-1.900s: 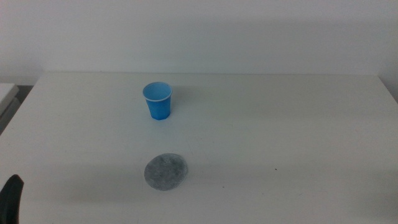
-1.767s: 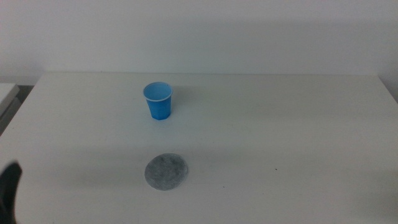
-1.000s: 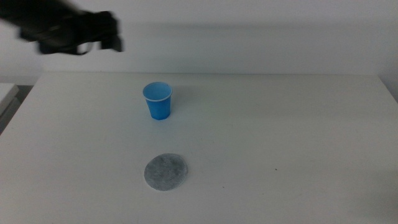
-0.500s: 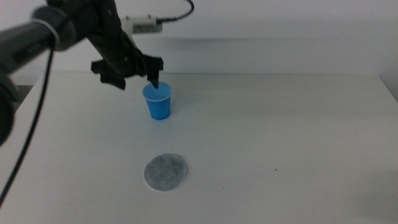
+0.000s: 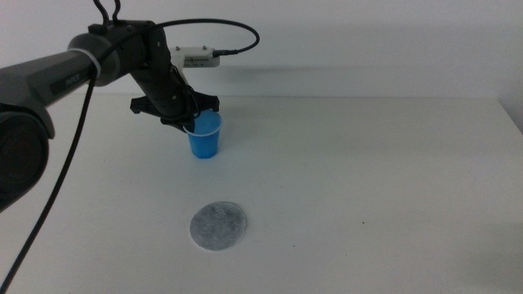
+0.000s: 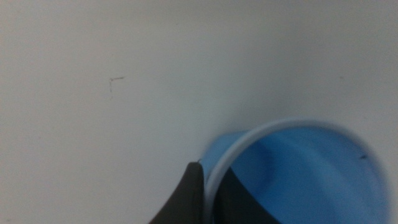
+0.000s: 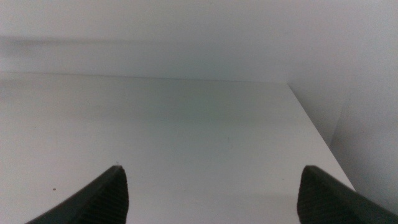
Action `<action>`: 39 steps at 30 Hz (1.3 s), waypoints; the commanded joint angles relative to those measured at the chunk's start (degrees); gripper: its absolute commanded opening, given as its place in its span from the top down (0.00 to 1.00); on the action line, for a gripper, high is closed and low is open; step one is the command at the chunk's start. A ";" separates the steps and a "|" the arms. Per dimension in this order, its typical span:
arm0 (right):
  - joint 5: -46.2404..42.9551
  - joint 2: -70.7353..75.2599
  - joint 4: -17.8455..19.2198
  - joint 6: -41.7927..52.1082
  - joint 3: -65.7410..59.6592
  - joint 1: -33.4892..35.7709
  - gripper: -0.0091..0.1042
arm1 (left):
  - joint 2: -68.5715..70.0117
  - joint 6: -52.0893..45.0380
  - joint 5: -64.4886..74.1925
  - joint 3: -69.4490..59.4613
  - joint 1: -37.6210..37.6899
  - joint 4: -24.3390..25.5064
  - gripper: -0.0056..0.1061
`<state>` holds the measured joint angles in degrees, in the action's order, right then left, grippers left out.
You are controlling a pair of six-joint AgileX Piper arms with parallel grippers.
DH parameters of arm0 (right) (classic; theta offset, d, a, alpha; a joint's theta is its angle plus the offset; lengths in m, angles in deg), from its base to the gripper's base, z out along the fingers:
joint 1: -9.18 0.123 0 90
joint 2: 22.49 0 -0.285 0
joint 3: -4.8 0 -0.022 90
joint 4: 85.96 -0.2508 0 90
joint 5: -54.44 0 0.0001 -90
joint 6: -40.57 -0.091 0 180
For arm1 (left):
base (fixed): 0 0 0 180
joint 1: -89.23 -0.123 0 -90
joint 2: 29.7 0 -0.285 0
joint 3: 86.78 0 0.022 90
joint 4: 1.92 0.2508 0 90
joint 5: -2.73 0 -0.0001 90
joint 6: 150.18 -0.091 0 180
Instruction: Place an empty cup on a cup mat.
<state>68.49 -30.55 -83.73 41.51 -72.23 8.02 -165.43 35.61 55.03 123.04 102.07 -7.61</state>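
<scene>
The blue cup stands on the white table, left of centre toward the back, and leans slightly. My left gripper comes in from the left and is closed on the cup's near-left rim. In the left wrist view one dark jaw is outside and one inside the pale rim of the cup, with my left gripper pinching it. The speckled grey cup mat lies flat nearer the front, apart from the cup. My right gripper is open over bare table and is out of the middle view.
A small white box with a black cable hangs off the left arm above the cup. The table's far edge meets a pale wall. The table's right corner shows in the right wrist view.
My left arm swung up from the bottom left corner to the cup, dropped onto its rim and closed on it. The cup shifted slightly left and tilted.
</scene>
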 commanded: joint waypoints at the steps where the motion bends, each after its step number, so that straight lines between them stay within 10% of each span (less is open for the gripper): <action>1: -0.38 0.28 0.39 0.23 -0.19 0.12 0.10 | 2.41 -0.92 1.00 0.73 0.28 0.47 0.97; 15: -0.38 0.28 0.39 0.23 -0.19 0.12 0.10 | 33.90 11.48 -16.02 -41.28 10.81 2.30 0.97; 39: -0.38 0.28 0.39 0.23 -0.19 0.12 0.10 | 31.09 10.53 -21.32 -48.72 11.78 -3.89 0.97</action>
<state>68.49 -30.55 -83.73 41.51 -72.23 8.02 -133.84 46.51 34.80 74.59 113.42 -10.21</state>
